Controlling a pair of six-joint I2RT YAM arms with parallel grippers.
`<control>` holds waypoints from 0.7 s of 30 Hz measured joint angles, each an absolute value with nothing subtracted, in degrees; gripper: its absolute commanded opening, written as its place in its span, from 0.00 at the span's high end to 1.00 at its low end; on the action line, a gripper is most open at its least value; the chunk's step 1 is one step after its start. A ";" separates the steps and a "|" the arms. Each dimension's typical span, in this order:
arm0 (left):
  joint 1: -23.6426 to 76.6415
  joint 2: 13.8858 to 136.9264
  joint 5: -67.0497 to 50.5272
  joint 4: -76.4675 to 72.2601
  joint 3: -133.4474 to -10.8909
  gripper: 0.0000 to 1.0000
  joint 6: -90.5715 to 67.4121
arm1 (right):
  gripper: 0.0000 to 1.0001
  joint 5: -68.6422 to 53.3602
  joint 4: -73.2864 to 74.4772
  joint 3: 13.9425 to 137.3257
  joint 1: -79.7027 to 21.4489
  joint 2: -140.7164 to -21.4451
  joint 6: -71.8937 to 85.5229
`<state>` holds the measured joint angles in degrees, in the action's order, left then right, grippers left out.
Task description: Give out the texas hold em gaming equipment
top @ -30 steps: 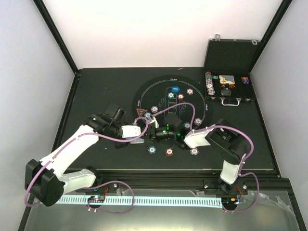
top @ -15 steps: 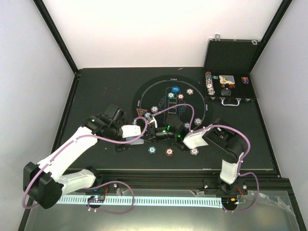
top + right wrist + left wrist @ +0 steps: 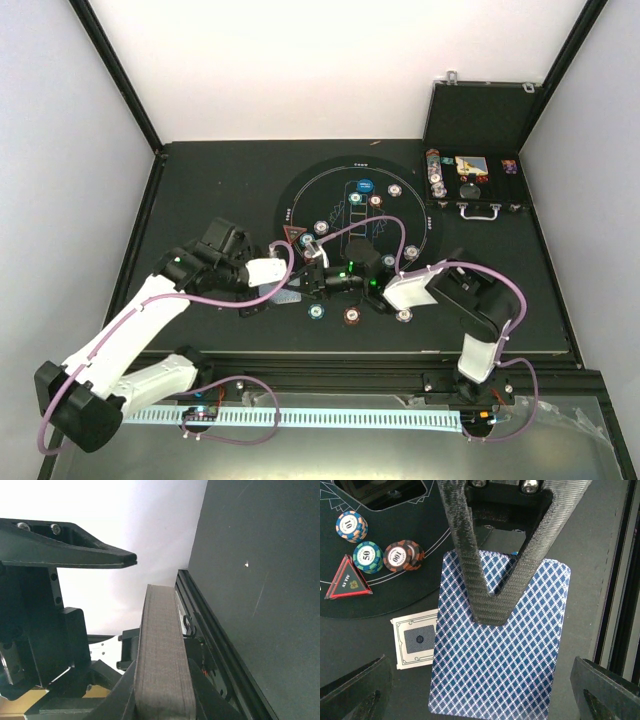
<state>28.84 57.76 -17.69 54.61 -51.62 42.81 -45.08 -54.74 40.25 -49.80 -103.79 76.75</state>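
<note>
Deck of cards with a blue-and-white diamond back is held up above the dark surface [image 3: 600, 555] by the right hand, just off the rim of the round black mat [image 3: 395, 592]. Left hand [image 3: 482, 695] hangs over it spread wide, its two fingers [image 3: 355, 690] standing well out past the deck's long edges and touching nothing. A V-shaped black finger of the right hand covers part of the deck's upper half. A white-edged card [image 3: 414, 640] lies on the table below, showing past its left side.

On the mat close by, three short stacks sit in a cluster: a blue-and-orange stack [image 3: 351, 526] marked 10, a green stack [image 3: 368, 556] marked 50 and a brown-red stack [image 3: 402, 555] marked 100. The last two touch, and a red triangle [image 3: 349, 579] lies just beside the green one.

Right hand [image 3: 327, 281] reaches in from the other side, near the left hand. It pinches the thick deck [image 3: 162, 645] seen edge-on, with dark finger parts hugging both faces at its lower end. More chips [image 3: 352, 316] dot the mat, and an open case [image 3: 475, 190] sits at the far right corner.
</note>
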 measured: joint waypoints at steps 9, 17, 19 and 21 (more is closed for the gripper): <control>28.18 55.99 -20.21 55.22 -52.36 0.01 42.89 | 0.98 -44.99 -51.11 40.23 -49.80 -102.13 74.67; 28.18 56.16 -21.63 55.16 -51.31 0.01 45.19 | 0.98 -45.23 -51.48 40.91 -49.82 -102.15 75.37; 28.18 56.55 -21.89 55.07 -50.81 0.01 45.74 | 0.98 -45.25 -51.86 41.08 -49.87 -102.15 75.79; 28.18 56.86 -21.91 54.83 -50.39 0.01 46.15 | 0.98 -45.30 -52.12 41.28 -50.02 -102.15 76.14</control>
